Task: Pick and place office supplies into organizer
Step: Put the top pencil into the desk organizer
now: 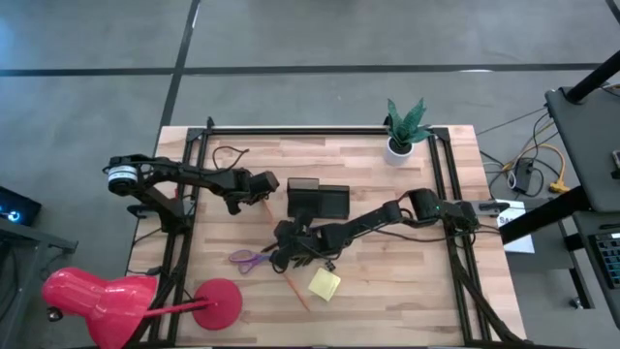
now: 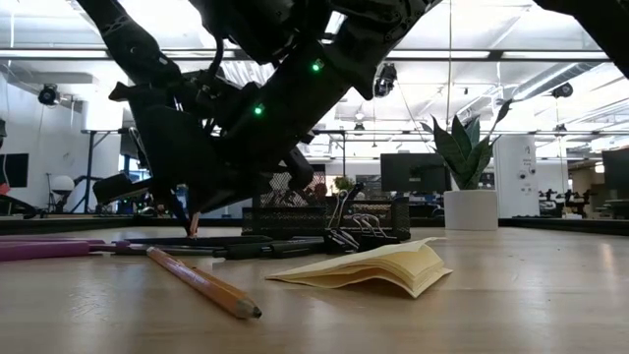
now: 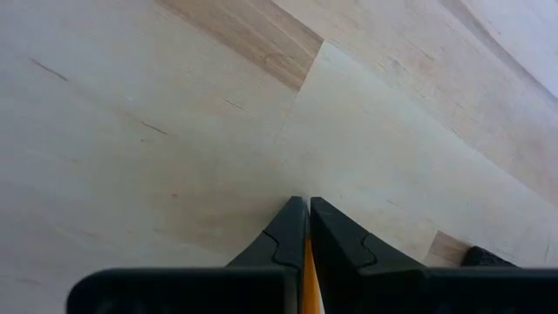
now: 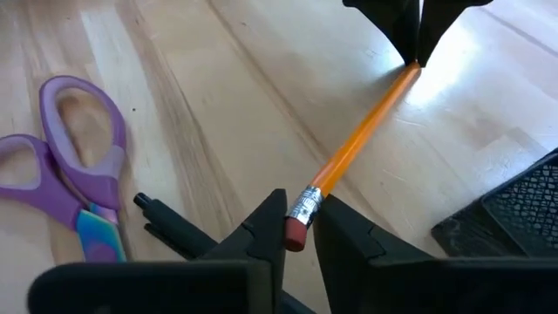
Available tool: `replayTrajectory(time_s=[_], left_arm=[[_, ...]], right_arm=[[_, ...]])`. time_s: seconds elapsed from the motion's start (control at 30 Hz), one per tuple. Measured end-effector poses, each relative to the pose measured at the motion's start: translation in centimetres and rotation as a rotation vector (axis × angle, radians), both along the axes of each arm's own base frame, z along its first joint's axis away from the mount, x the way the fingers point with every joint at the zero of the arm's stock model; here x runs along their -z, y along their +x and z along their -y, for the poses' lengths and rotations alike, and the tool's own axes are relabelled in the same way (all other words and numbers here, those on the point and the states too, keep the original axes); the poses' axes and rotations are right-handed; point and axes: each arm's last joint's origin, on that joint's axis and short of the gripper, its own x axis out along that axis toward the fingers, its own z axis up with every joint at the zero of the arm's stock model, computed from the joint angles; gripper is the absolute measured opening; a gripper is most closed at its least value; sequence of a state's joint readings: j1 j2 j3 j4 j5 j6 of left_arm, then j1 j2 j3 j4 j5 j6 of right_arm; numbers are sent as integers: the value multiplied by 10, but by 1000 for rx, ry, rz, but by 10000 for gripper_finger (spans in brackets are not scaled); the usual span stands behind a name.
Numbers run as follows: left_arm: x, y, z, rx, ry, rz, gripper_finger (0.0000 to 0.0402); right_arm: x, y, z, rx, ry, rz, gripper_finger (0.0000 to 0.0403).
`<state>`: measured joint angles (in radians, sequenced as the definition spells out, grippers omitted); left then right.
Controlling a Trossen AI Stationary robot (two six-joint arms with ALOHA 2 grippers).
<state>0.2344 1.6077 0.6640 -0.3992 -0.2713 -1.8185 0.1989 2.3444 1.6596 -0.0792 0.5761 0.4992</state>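
on the wooden tabletop (image 1: 417, 281), both pincers grip one orange pencil (image 4: 362, 139): the right pincer (image 4: 296, 228) at its eraser end, the left pincer (image 4: 415, 48) at its far end, beside the organizer (image 1: 317, 201).

The right gripper (image 4: 296, 228) hides the pen (image 4: 166, 222) tip; the scissors (image 4: 65, 174) blades run off-frame.

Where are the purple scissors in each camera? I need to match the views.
High: scissors lie below-left of the organizer in the picture.
Low: purple handles at the far left edge; organizer mesh behind centre.
Left wrist: not in it.
Right wrist: left side, beside the held pencil; organizer corner lower right.
Shared landmark: the organizer.
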Motion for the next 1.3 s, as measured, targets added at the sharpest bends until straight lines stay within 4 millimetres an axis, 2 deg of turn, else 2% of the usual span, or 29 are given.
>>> replayTrajectory(time_s=[0.33, 0.6, 0.8, 0.93, 1.17, 1.3], left_arm=[[0, 1, -1, 91, 37, -30, 0], [0, 1, -1, 93, 46, -23, 0], [-1, 3, -2, 174, 73, -34, 0], [-10, 6, -3, 299, 115, -42, 0], [-26, 5, -3, 462, 203, -58, 1], [-27, 3, -3, 504, 213, -71, 1]], right_arm=[[5, -5, 4, 35, -18, -59, 31], [8, -9, 4, 39, -25, -114, 38], [10, -10, 6, 26, -16, -140, 43], [5, -10, 7, 24, -18, -138, 16], [-15, -14, 10, 28, -60, -147, 9], [-17, -18, 14, 34, -69, -192, 9]])
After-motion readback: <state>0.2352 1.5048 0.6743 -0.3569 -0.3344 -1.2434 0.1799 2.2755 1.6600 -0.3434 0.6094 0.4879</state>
